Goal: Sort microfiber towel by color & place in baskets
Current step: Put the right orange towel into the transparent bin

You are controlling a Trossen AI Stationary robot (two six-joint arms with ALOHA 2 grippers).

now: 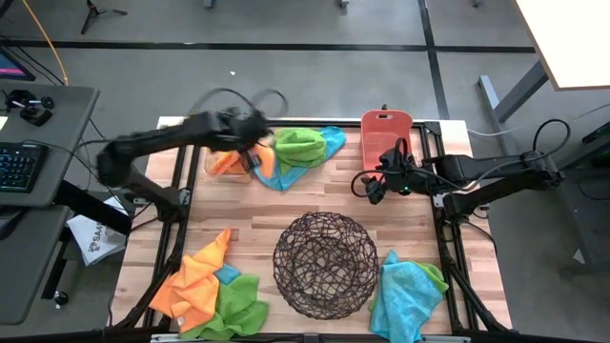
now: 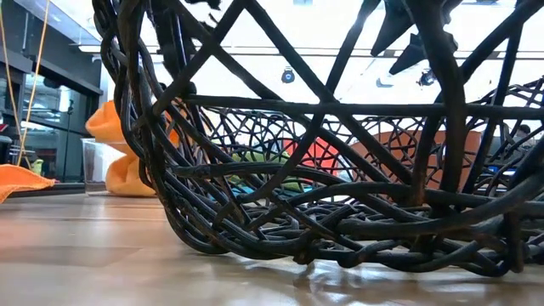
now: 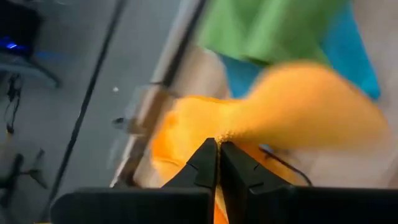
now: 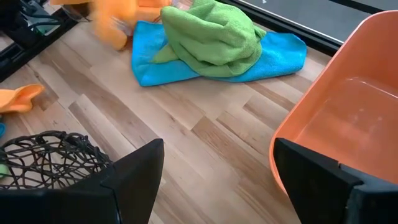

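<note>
One orange towel (image 3: 298,106) is pinched in the clenched left claw (image 3: 217,163), right over the small clear bin (image 1: 229,160) at the far left of the table (image 1: 324,205). More orange cloth seems to be stuffed in that bin already, though the blur makes it hard to say how much. Just to the side of the claw, a green towel (image 4: 211,37) is piled on a blue one (image 4: 273,53). Further out, the salmon bin (image 4: 348,118) is sat right in front of the right claw (image 4: 214,180), which is held wide open with nothing in it. Nearer the front edge, the wire bowl (image 1: 324,264) is flanked by a mixed orange-green heap (image 1: 210,286) and a blue-green heap (image 1: 408,293).

For the drop to be done well, the cloth should probably be lowered until its hanging tail is inside the bin walls before the claw is released, so nothing gets draped over the rim or snagged on the fingers.
</note>
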